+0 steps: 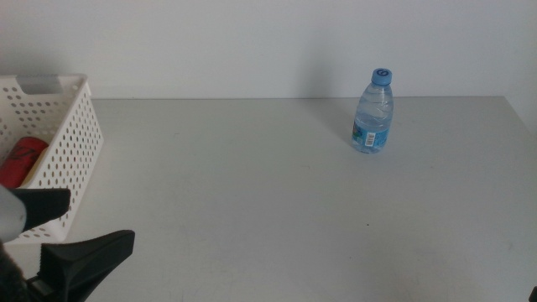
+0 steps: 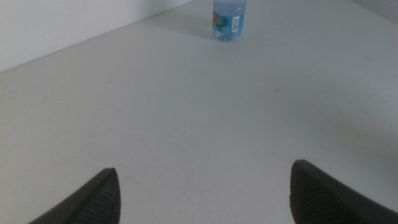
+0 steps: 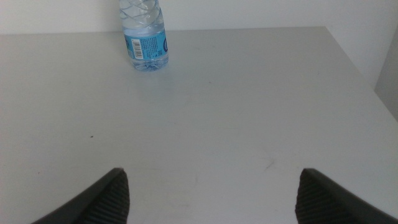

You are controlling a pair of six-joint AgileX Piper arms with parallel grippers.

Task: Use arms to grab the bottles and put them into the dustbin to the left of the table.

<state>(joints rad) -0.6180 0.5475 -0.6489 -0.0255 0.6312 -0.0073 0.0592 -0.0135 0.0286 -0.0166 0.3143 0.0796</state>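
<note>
Now water bottle (image 2: 229, 20) upright, well beyond spread left fingers (image 2: 93, 199).

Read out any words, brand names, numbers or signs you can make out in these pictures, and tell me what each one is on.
None can be read.
Clear plastic water bottle with blue cap: its blue label carries a barcode and print, too small and blurred to read.
Bottle cap: a pale mark on top, illegible.
White perforated plastic basket and the red object inside: no text visible.
</note>
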